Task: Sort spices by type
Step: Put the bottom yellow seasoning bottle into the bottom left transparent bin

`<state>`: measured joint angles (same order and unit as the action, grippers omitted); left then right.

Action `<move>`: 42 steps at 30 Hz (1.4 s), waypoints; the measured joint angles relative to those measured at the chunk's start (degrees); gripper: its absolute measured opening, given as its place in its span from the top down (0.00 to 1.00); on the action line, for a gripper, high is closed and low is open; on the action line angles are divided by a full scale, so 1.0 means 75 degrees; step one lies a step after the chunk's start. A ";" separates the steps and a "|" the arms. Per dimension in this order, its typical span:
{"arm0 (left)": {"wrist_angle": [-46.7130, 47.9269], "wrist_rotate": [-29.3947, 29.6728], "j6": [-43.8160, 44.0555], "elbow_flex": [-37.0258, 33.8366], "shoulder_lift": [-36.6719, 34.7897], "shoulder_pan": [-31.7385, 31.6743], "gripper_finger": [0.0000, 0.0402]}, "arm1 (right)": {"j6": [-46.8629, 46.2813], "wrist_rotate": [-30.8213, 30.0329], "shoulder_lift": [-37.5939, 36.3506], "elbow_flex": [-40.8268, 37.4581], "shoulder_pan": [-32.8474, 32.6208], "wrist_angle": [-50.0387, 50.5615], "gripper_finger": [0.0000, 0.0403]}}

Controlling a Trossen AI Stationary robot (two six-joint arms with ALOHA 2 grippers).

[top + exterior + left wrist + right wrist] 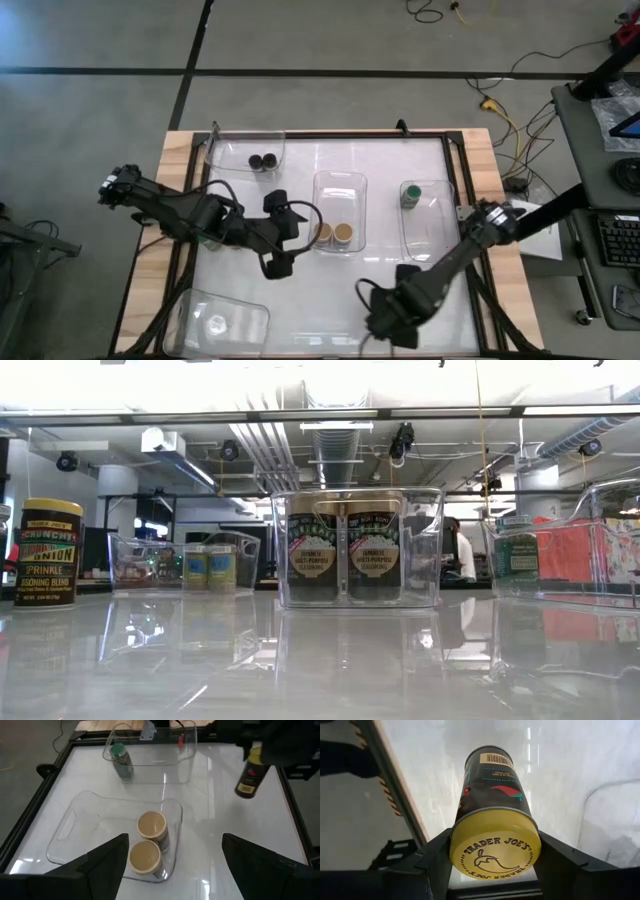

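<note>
Sorting is partly done: two tan-lidded jars point(147, 842) sit binned just ahead of the partly open left gripper point(172, 862), while a yellow-lidded jar point(495, 832) is held clamped in the right gripper point(492, 857), not yet binned.

Yellow-lidded jar point(492, 827) gripped aloft, tan pair point(149, 842) binned

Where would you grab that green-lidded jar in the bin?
Around its lid and upper body, coming straight down from above. The green-lidded jar stands upright and alone, and the walls of the clear bin block a sideways approach.
</note>
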<state>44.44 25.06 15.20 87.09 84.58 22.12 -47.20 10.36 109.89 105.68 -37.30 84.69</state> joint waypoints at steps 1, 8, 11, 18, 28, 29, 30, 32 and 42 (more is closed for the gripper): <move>0.0055 0.0001 0.0034 0.0000 -0.0006 0.0029 0.24 | 0.0043 -0.0022 0.0132 0.0148 0.0111 0.0033 0.45; 0.0532 0.0006 0.0345 0.0000 -0.0087 0.0179 0.24 | 0.0340 -0.0212 0.0794 0.0836 0.0619 0.0089 0.45; 0.0598 0.0012 0.0444 0.0000 -0.0173 0.0215 0.24 | 0.0443 -0.0206 0.0927 0.0866 0.0788 0.0199 0.45; 0.0689 0.0015 0.0449 0.0000 -0.0285 0.0252 0.24 | 0.0862 -0.0710 0.1063 0.0828 0.1323 0.0406 0.45; 0.0764 0.0110 0.0474 0.0000 -0.0287 0.0252 0.24 | 0.1391 -0.0844 0.1145 0.0685 0.1831 -0.0082 0.45; 0.0764 0.0156 0.0475 0.0000 -0.0287 0.0252 0.24 | 0.1404 -0.0844 0.1164 0.0671 0.1863 -0.0198 0.45; 0.0764 0.0180 0.0475 0.0000 -0.0287 0.0252 0.24 | 0.1422 -0.0844 0.1176 0.0671 0.1881 -0.0236 0.45; 0.0767 0.0191 0.0475 0.0000 -0.0287 0.0252 0.24 | 0.1482 -0.0845 0.1261 0.0712 0.1917 -0.0234 0.45; 0.0797 0.0200 0.0449 0.0000 -0.0284 0.0252 0.24 | 0.1520 -0.0845 0.1313 0.0750 0.1929 -0.0607 0.43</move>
<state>50.41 26.55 18.57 87.09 82.46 24.01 -35.80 4.03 119.74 111.31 -22.83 80.14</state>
